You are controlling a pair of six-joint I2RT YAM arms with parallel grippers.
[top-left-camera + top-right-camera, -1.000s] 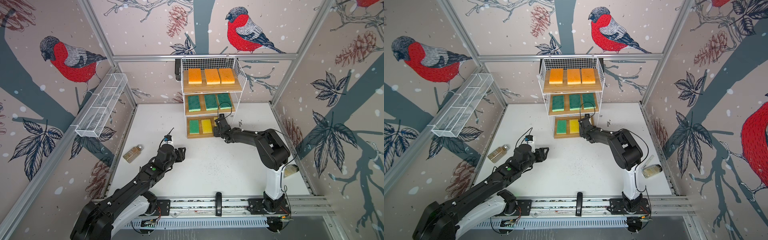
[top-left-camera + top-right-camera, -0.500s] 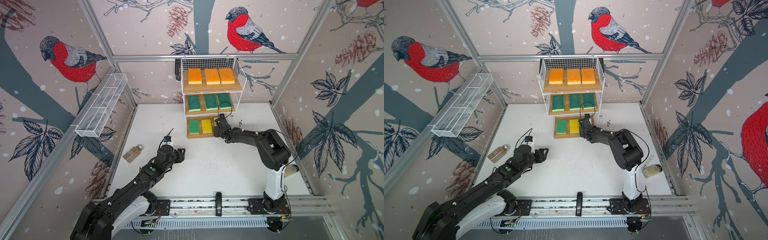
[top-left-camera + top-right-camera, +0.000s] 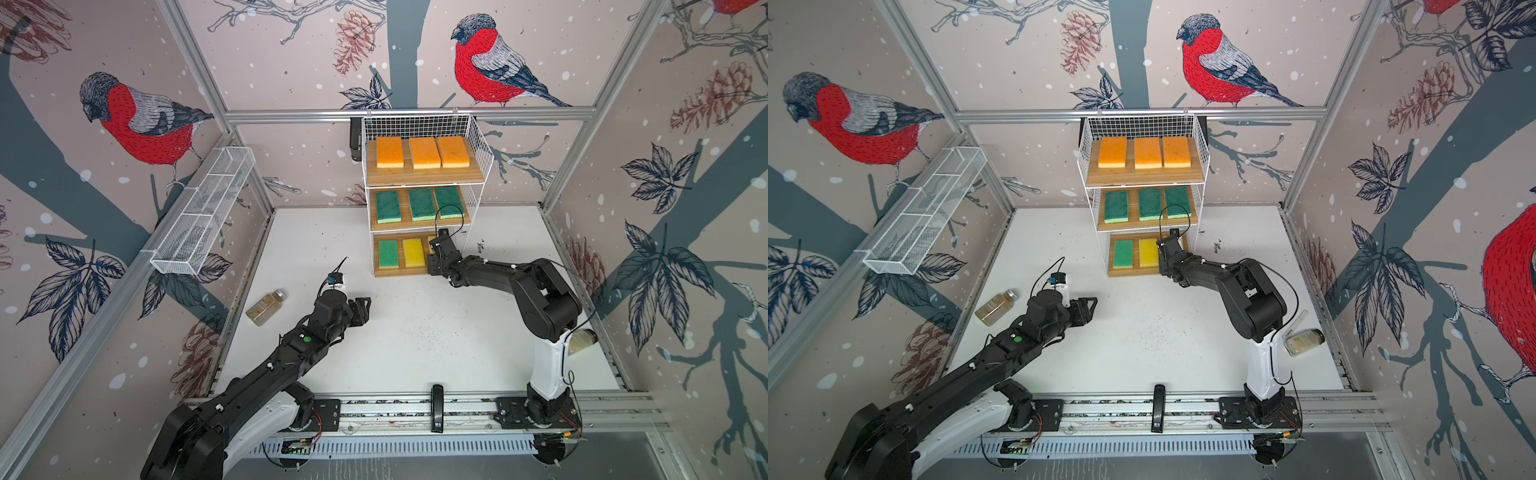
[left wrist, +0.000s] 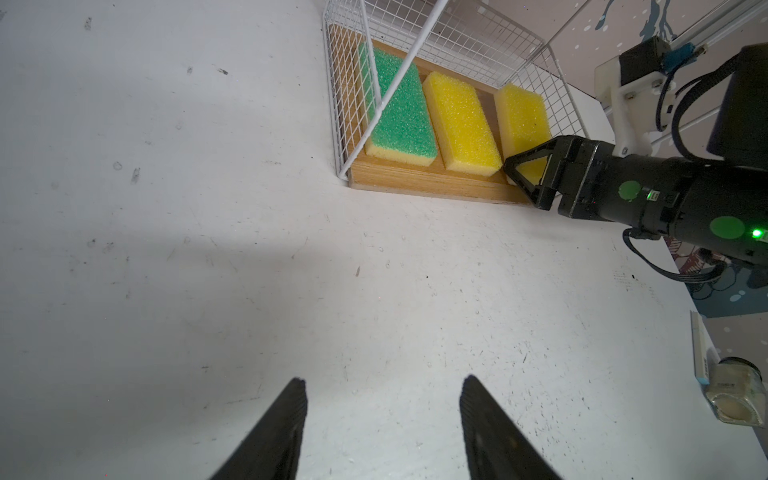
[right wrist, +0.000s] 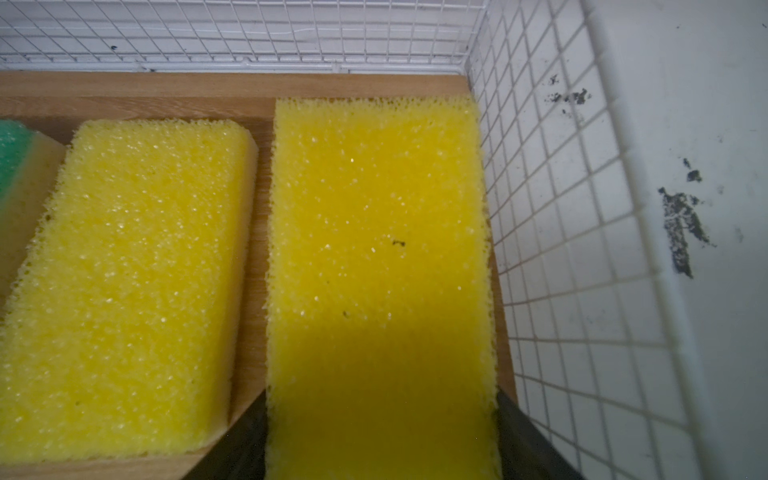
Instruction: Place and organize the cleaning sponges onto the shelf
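The shelf (image 3: 424, 179) stands at the back of the table, with three orange sponges (image 3: 424, 152) on its top board and three green ones (image 3: 421, 203) on the middle board. On the bottom board lie a green sponge (image 4: 401, 116) and a yellow sponge (image 4: 463, 120). My right gripper (image 5: 380, 395) is shut on a second yellow sponge (image 5: 374, 228), which rests flat in the bottom board's right slot against the wire wall (image 5: 540, 208). In both top views that gripper (image 3: 436, 245) covers the held sponge. My left gripper (image 4: 384, 379) hangs open and empty over the bare table, left of the shelf.
A brownish glass jar (image 3: 266, 307) lies by the left wall, and another jar (image 3: 1304, 341) lies by the right arm's base. A long white mesh tray (image 3: 203, 216) hangs on the left wall. The other yellow sponge (image 5: 137, 270) sits a narrow gap from the held one.
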